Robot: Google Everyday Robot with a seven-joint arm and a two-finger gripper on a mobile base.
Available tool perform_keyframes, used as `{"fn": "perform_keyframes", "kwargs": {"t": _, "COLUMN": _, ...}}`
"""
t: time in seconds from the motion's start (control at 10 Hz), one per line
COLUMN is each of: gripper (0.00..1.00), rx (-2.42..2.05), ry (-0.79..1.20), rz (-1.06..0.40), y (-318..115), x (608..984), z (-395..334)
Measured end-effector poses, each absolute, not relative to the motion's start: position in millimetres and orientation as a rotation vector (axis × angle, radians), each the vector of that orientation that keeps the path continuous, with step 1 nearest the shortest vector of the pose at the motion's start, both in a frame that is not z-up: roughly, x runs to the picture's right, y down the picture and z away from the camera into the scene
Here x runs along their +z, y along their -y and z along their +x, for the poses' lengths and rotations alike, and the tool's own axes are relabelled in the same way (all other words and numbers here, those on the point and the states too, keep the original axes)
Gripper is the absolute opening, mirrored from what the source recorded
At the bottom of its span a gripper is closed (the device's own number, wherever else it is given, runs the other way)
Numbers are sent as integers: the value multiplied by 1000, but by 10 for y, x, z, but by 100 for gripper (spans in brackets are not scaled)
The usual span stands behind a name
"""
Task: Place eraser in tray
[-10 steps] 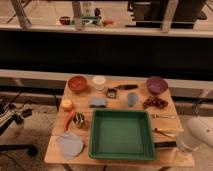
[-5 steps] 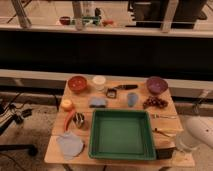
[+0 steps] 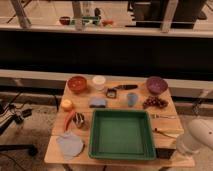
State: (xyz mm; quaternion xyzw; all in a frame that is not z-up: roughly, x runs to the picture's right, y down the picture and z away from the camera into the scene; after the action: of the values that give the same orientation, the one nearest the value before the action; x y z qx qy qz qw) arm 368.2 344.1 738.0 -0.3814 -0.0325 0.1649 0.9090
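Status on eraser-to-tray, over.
Two-finger gripper low at front-right corner of wooden table, beside large green rectangular plastic tray. Small black eraser block: not made out. Tray bare, nothing over it.

Wooden table (image 3: 82,104) carries green tray (image 3: 121,134); red bowl (image 3: 77,83), purple bowl (image 3: 156,85), grapes (image 3: 155,102) behind.

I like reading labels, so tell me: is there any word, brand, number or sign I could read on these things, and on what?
No readable text anywhere in the camera view.
Green tray: no marking shows.
White cup: no label can be made out.
Pincer: in view at the lower right, with no readable marking.
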Motion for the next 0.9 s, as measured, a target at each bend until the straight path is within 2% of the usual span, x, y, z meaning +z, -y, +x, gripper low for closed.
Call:
{"fn": "perform_keyframes", "kwargs": {"t": 0.2, "gripper": 20, "rx": 355, "ry": 72, "rz": -791, "y": -3455, "x": 7309, "z": 3714}}
{"fn": "perform_keyframes", "kwargs": {"t": 0.4, "gripper": 3, "rx": 351, "ry": 69, "rz": -756, "y": -3240, "x": 7107, "z": 3707}}
{"fn": "perform_keyframes", "kwargs": {"t": 0.5, "gripper": 0, "rx": 341, "ry": 60, "rz": -733, "y": -3116, "x": 6987, "z": 3690}}
{"fn": "perform_keyframes", "kwargs": {"t": 0.7, "gripper": 0, "rx": 303, "ry": 38, "rz": -665, "y": -2853, "x": 6810, "z": 3585}}
{"fn": "perform_keyframes", "kwargs": {"t": 0.9, "gripper": 0, "rx": 264, "ry": 37, "rz": -632, "y": -2708, "x": 6794, "z": 3426}}
